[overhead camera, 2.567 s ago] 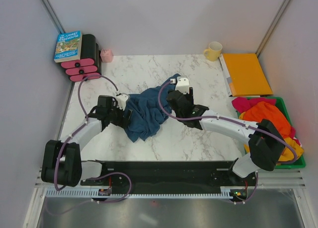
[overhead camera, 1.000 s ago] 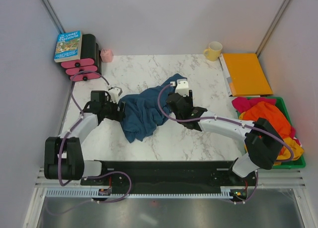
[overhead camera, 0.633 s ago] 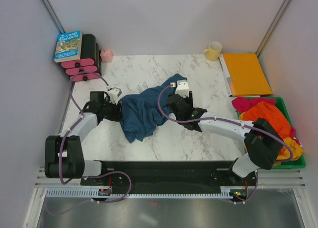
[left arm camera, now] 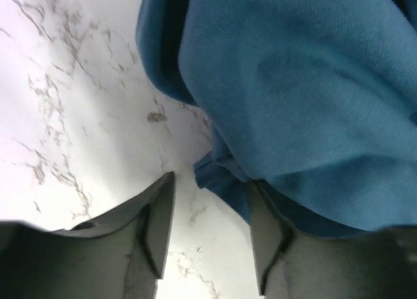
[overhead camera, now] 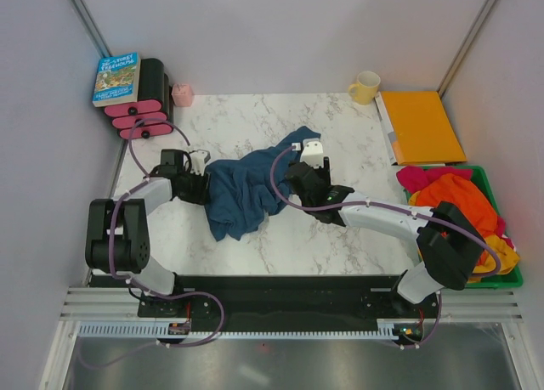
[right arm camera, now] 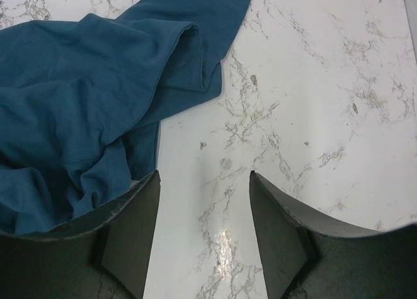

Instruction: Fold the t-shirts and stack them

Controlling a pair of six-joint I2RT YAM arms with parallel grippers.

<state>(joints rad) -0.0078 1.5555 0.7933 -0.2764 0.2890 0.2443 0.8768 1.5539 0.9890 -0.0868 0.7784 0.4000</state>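
A dusty teal-blue t-shirt (overhead camera: 248,188) lies crumpled on the marble table (overhead camera: 255,118). My left gripper (overhead camera: 201,189) is low at the shirt's left edge. In the left wrist view this gripper (left arm camera: 210,180) is open over marble, with a hem corner of the shirt (left arm camera: 306,97) between its fingertips. My right gripper (overhead camera: 296,176) is at the shirt's right side. It (right arm camera: 204,175) is open over marble, with the cloth (right arm camera: 78,103) bunched against its left finger. An orange t-shirt (overhead camera: 455,195), a magenta one (overhead camera: 416,176) and a yellow one (overhead camera: 503,254) are piled in a green bin (overhead camera: 516,275).
A flat orange folder (overhead camera: 421,125) and a yellow mug (overhead camera: 365,87) sit at the back right. At the back left a book (overhead camera: 116,77) rests on a black and pink rack (overhead camera: 144,110), with a small pink cup (overhead camera: 182,93) beside it.
The left arm's elbow has moved toward the back while its gripper stays at the shirt's left edge. Its jaws narrowed and are still closing. The right arm has barely moved.
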